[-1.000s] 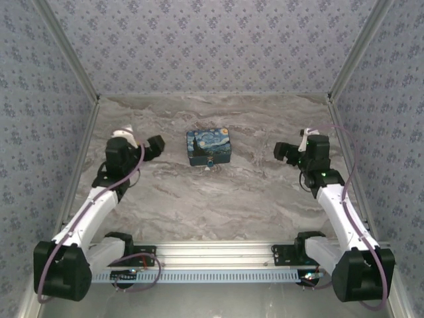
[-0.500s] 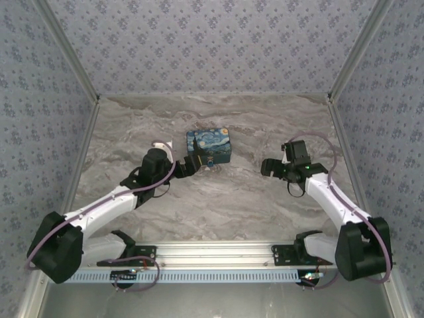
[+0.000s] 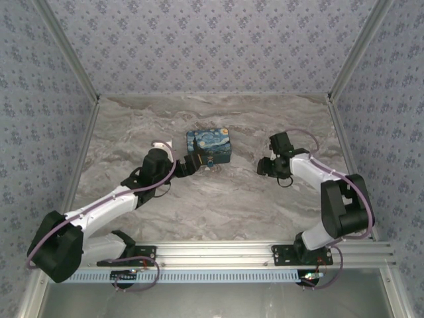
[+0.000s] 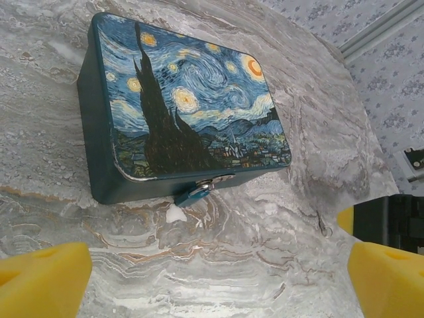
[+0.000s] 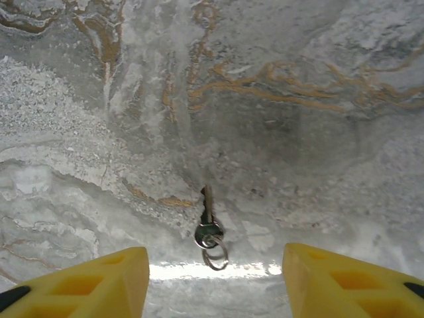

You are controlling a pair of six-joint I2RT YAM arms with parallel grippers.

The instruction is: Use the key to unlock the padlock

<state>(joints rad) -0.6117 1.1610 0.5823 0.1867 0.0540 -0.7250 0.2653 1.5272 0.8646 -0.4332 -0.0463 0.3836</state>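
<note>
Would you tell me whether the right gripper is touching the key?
Apart. The right wrist view shows bare table between the key and each side of the right gripper.

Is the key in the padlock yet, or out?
Out. The key lies flat on the table before the right claw; the padlock hangs at the box front.
</note>
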